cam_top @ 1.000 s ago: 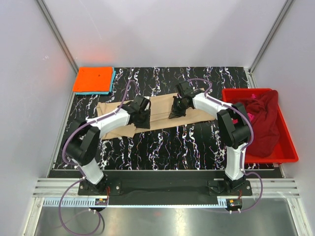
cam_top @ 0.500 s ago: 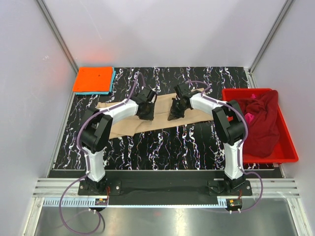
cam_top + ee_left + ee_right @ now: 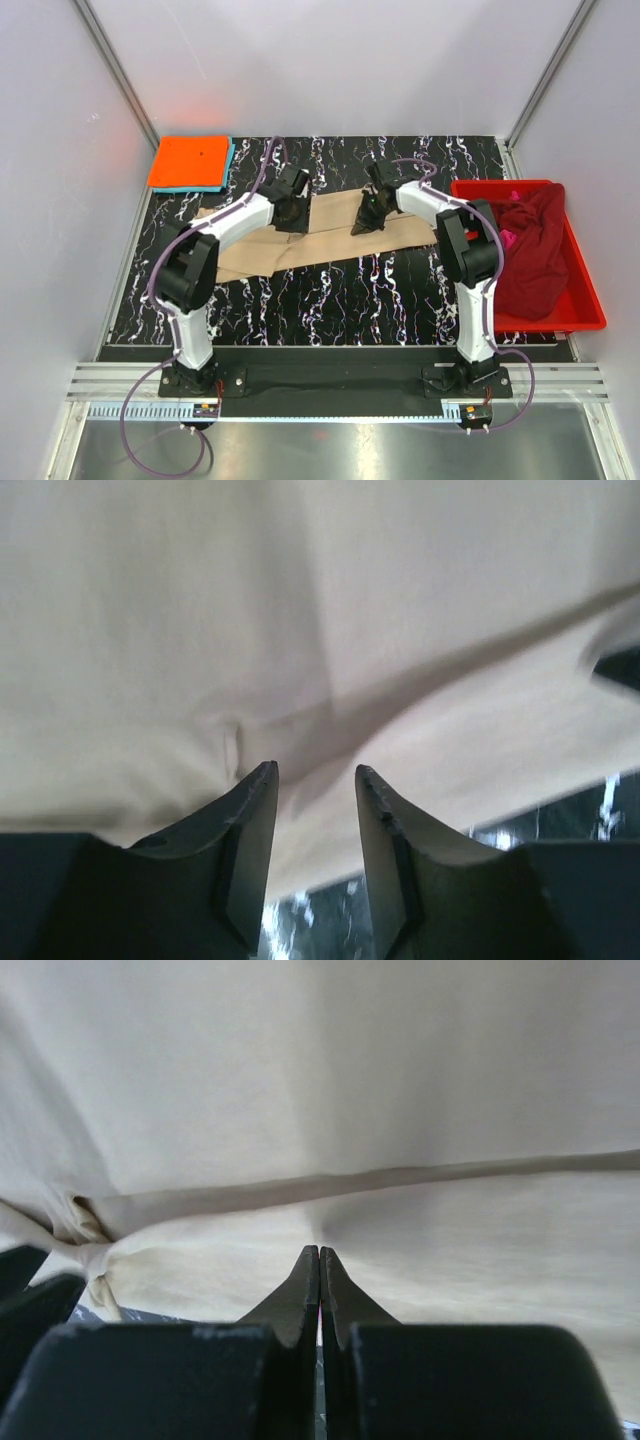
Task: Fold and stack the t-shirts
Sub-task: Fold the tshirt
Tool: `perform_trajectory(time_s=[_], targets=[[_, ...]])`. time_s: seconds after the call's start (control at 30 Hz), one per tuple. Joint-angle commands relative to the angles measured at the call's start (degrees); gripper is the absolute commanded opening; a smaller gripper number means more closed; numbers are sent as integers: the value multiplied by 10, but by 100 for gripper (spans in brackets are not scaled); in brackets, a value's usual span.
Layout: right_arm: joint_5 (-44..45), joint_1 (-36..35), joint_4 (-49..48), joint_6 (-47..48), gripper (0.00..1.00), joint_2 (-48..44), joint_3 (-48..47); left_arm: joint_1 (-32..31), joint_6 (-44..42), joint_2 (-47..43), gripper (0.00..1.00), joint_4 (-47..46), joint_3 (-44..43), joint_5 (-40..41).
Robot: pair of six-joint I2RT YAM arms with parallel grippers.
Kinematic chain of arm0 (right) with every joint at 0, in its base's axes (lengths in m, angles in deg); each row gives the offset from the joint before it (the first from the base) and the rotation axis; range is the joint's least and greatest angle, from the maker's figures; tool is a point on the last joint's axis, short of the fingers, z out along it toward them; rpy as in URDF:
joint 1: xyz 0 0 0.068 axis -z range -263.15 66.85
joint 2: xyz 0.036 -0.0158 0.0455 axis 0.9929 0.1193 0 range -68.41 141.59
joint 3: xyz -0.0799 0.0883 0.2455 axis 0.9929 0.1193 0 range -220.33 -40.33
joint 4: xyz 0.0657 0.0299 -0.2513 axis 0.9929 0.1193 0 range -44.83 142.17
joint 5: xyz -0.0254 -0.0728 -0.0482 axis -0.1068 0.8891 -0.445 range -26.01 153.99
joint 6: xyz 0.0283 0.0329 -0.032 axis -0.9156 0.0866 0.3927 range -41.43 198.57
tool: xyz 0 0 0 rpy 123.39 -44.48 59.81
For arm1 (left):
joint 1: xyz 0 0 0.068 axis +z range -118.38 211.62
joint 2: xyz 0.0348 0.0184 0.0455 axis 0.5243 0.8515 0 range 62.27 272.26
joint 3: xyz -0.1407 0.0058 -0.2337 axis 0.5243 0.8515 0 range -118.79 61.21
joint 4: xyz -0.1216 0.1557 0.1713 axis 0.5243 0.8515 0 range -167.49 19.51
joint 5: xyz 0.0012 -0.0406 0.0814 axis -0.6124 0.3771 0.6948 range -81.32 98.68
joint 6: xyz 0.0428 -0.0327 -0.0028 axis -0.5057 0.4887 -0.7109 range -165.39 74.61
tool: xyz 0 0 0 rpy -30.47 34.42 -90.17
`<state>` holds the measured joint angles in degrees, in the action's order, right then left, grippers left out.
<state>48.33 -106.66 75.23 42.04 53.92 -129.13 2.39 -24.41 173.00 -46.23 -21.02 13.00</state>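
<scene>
Left gripper [image 3: 316, 770], jaws apart, hovers over the tan t-shirt [image 3: 400, 630]; right gripper [image 3: 320, 1252] holds nothing at its closed tips.

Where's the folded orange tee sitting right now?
In the top view the orange tee lies at the far left corner of the table, stacked on the light blue tee, beyond and left of the tan tee.

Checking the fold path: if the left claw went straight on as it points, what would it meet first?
The tan t-shirt: its cloth fills the wrist view ahead of the open left claw. Depth is unclear, but nothing else lies between.
</scene>
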Motion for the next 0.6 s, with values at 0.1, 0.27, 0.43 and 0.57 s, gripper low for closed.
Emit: perform_trajectory(time_s=[0.1,0.27,0.43,0.57], targets=[[39,55,34,48,0,-38,4,4,-19,-172,45,35,100,-19],[39,69,58,109,1,-59,-3,23,6,-292,52,48,213,-28],[-9,68,45,103,2,-72,14,63,21,-316,55,13,287,-69],[-39,58,37,95,8,-81,29,73,25,-282,57,6,288,-80]])
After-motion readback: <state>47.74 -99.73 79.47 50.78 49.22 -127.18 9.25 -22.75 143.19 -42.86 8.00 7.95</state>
